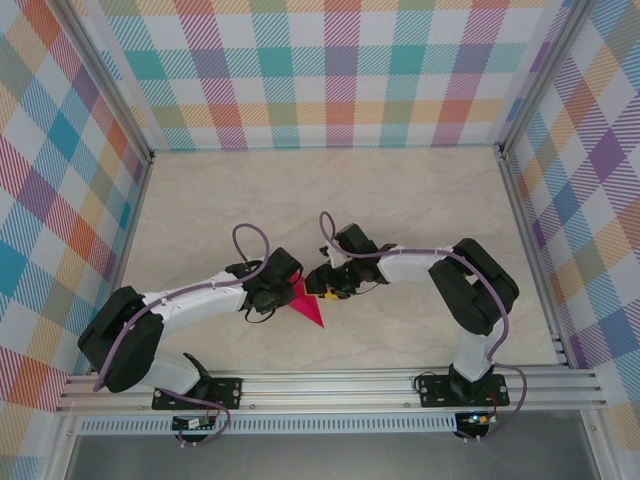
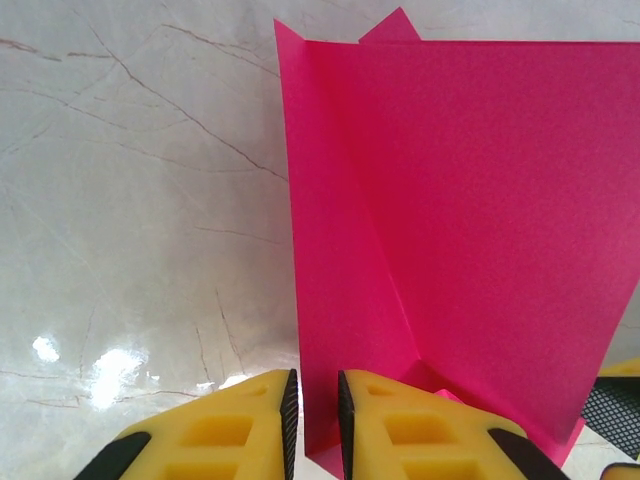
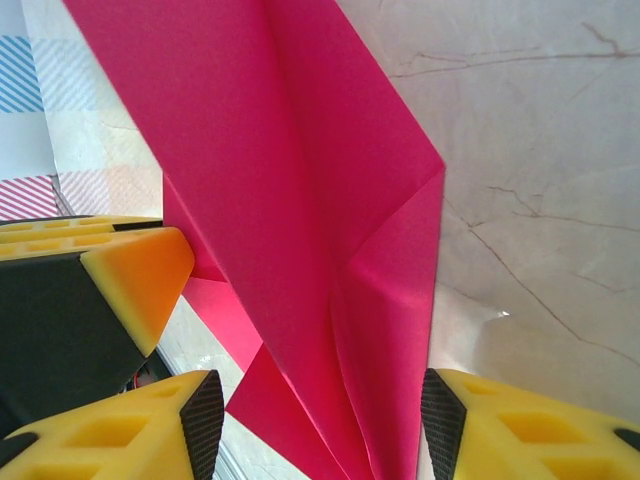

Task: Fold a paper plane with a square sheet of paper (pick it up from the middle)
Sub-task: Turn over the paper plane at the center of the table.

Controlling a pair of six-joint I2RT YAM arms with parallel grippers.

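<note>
Left arm and right arm reach inward; left gripper pinched nearly closed, right gripper spread apart.

One folded sheet of thin magenta-pink paper, creased into a pointed shape, is counted. Two white robot arms with black joints are counted: one left arm and one right arm. Two grippers are carried by them, one left gripper and one right gripper. Two yellow fingers with black pads are counted on each gripper, four in all. Two purple cables are counted, one left cable and one right cable. One pale marble-patterned table top is counted, and three multicoloured plaid walls are counted around it: one back wall, one left wall and one right wall.
</note>
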